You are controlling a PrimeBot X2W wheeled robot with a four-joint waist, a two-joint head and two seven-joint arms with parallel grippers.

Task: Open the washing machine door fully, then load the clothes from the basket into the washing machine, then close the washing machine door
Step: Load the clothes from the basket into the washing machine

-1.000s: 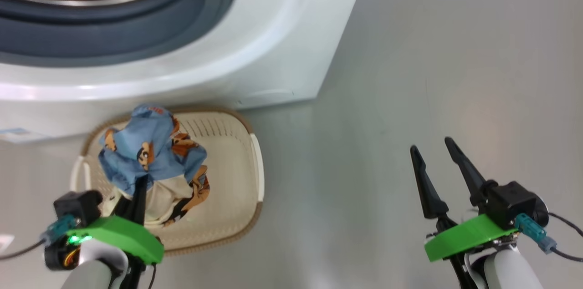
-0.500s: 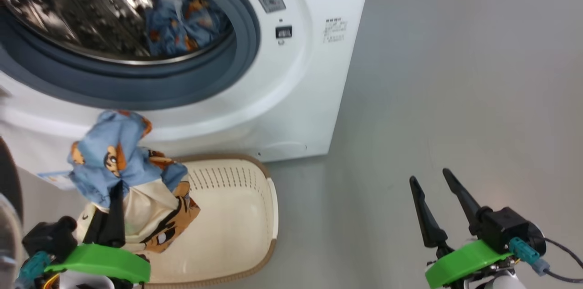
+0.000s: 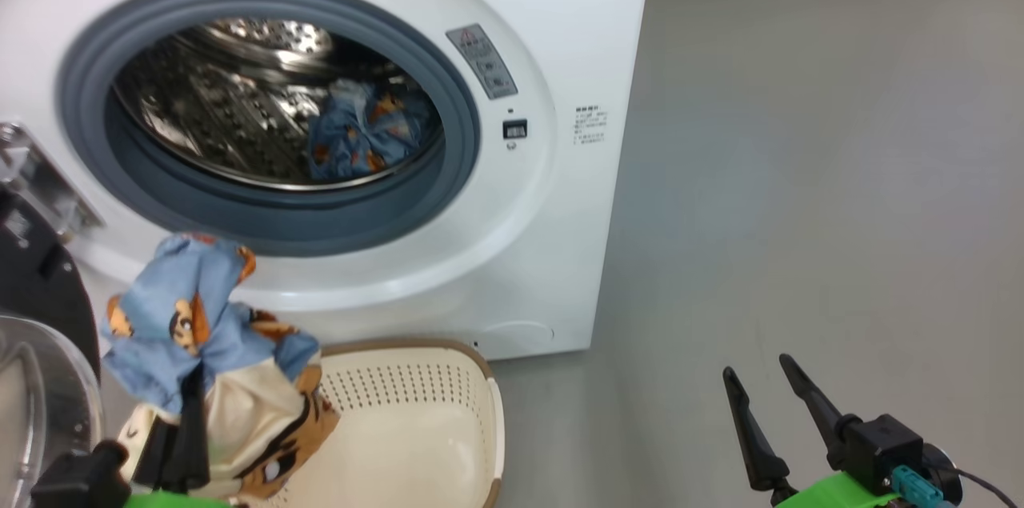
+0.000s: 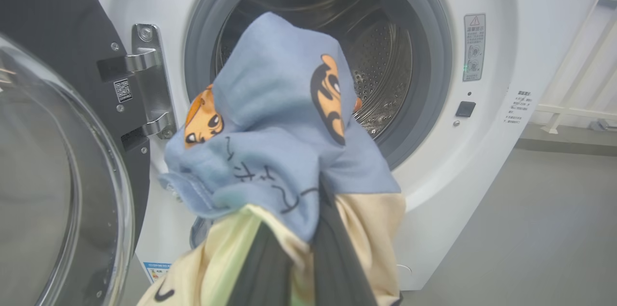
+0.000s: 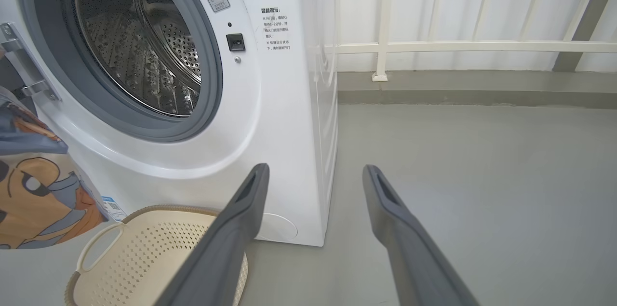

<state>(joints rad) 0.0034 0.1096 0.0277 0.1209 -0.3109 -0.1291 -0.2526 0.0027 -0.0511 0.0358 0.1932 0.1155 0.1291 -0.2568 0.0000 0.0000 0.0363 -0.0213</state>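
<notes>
Head view. Washing machine (image 3: pixel 560 52): white front-loader, far left; one blue printed piece (image 3: pixel 364 132) lies in its drum. Washing machine door (image 3: pixel 40 316): swung open at the left edge. Basket (image 3: pixel 416 452): on the floor, just in front of the machine. Left gripper (image 3: pixel 192 400): fingers pinched together on the clothes (image 3: pixel 184 324), a blue-and-cream bundle raised over the basket's left end, below the drum mouth. Right gripper (image 3: pixel 757 368): fingers spread, holding nothing, near right.

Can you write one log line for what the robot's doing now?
left gripper: shut on clothes, held up near basket | right gripper: open, empty | washing machine door: open | drum: blue piece inside
</notes>
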